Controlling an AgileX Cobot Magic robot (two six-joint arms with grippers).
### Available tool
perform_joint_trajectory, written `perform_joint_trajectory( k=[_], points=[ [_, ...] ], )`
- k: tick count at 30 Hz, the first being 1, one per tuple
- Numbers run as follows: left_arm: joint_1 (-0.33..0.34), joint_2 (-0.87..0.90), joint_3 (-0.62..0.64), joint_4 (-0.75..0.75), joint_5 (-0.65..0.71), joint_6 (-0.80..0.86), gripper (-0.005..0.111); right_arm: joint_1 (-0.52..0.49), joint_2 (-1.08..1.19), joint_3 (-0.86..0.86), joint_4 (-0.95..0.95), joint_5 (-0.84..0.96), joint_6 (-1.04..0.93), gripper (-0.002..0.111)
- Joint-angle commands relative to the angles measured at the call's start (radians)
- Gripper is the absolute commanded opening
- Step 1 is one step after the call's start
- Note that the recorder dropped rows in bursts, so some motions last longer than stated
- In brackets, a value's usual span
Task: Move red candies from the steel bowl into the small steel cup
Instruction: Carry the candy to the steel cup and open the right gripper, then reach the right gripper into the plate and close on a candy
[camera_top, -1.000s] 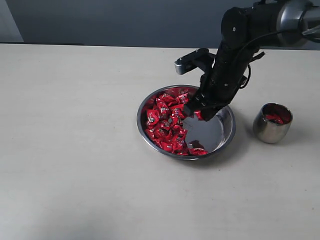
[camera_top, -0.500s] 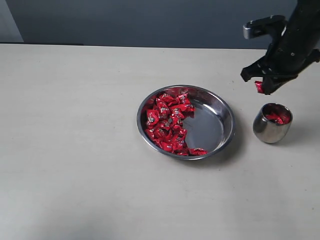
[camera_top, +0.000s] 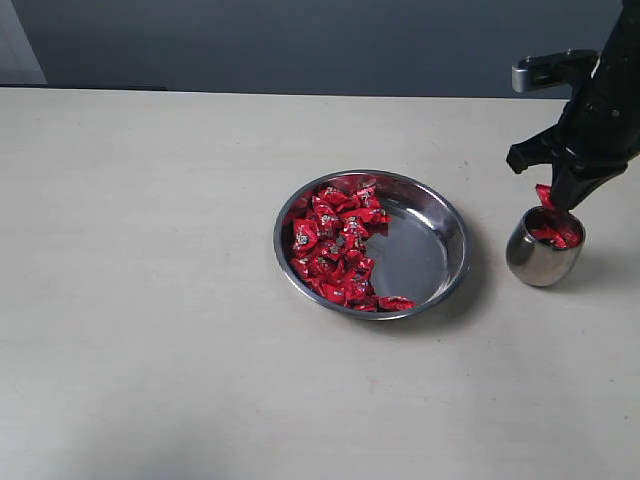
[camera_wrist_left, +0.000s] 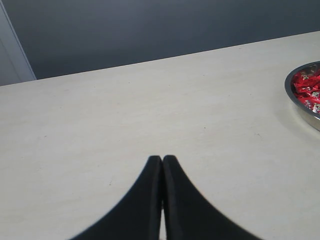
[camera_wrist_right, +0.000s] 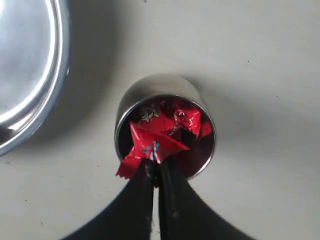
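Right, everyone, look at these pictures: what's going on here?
The right arm's jaws are shut on one red candy, held just over the small steel cup, which has a few candies inside. Most red candies lie in the steel bowl. The left arm's jaws are shut over bare table.

The steel bowl (camera_top: 425, 268) is polished metal, mirror-like. The small steel cup (camera_top: 531, 266) looks brushed and duller. The red candies (camera_top: 330, 245) have glossy, crinkled wrappers. The bench (camera_top: 150, 300) is matt and smooth.
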Motion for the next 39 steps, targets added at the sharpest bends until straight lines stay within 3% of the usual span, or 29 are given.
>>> perform_joint_trajectory(
  k=[1, 3, 5, 9, 14, 18, 25, 28, 32, 39],
  points=[
    [-0.011, -0.004, -0.001, 0.002, -0.005, -0.006, 0.0, -0.005, -0.004, 0.001, -0.008, 0.014, 0.002, 0.008],
    [-0.011, -0.004, -0.001, 0.002, -0.005, -0.006, 0.0, -0.005, -0.004, 0.001, -0.02, 0.016, 0.002, 0.023],
    [-0.011, -0.004, -0.001, 0.002, -0.005, -0.006, 0.0, -0.005, -0.004, 0.001, -0.033, 0.016, 0.002, 0.029],
    [-0.011, -0.004, -0.001, 0.002, -0.005, -0.006, 0.0, -0.005, -0.004, 0.001, -0.006, -0.014, 0.002, 0.029],
    [-0.011, -0.004, -0.001, 0.002, -0.005, -0.006, 0.0, 0.043, -0.004, 0.001, 0.185, -0.058, -0.052, 0.029],
    [-0.011, -0.004, -0.001, 0.002, -0.005, -0.006, 0.0, 0.147, -0.004, 0.001, 0.303, -0.091, -0.168, 0.029],
    [-0.011, -0.004, -0.001, 0.002, -0.005, -0.006, 0.0, 0.297, 0.025, 0.001, 0.3, -0.179, -0.178, 0.029],
    [-0.011, -0.004, -0.001, 0.002, -0.005, -0.006, 0.0, 0.315, 0.075, 0.001, 0.3, -0.176, -0.18, 0.031],
    [-0.011, -0.004, -0.001, 0.002, -0.005, -0.006, 0.0, 0.315, 0.134, 0.001, 0.31, -0.172, -0.182, 0.044],
    [-0.011, -0.004, -0.001, 0.002, -0.005, -0.006, 0.0, 0.315, 0.195, 0.001, 0.404, -0.194, -0.216, 0.042]
  ],
)
